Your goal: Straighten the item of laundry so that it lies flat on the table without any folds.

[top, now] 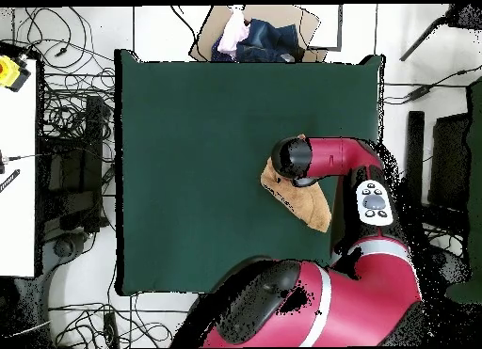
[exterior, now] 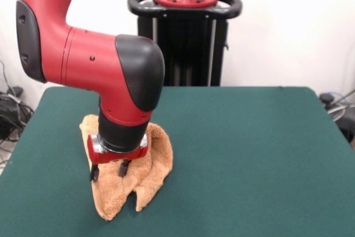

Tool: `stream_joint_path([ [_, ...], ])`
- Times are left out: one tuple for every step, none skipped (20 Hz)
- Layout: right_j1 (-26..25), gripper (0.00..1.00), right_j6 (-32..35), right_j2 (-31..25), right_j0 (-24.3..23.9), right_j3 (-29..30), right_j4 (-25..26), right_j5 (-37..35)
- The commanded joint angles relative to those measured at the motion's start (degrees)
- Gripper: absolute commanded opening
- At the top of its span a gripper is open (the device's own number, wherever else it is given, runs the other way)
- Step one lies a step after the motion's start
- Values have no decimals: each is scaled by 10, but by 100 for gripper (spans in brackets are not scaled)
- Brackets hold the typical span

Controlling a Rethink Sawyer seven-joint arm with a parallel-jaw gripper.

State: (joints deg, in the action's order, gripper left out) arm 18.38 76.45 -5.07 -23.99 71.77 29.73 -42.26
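Gripper (exterior: 109, 170) low over the crumpled towel (exterior: 145, 171), near one side of the table (exterior: 249, 148).

From the front I see two dark fingertips (exterior: 124, 167) wide apart, down against the bunched cloth; I cannot tell whether they pinch any of it. From overhead the arm (top: 325, 162) hides the gripper, but I see the towel (top: 306, 206) lying crumpled, close to the table (top: 198, 157) edge, and a box of clothes (top: 256, 37) off the far end.
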Motion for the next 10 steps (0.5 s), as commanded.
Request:
stream_joint_path([
  [-86,100,43,-47,3,14,23,117],
  [-88,100,44,-47,4,13,23,120],
  [-89,100,44,-49,2,13,23,123],
  [-91,100,44,-49,2,12,24,125],
  [-92,100,42,-50,0,12,24,128],
  [-93,100,40,-52,-2,12,25,131],
  [-95,100,38,-53,-4,12,26,134],
  [-95,100,35,-55,-7,13,26,139],
  [-96,100,33,-57,-9,14,27,142],
  [-97,100,32,-58,-9,14,28,146],
])
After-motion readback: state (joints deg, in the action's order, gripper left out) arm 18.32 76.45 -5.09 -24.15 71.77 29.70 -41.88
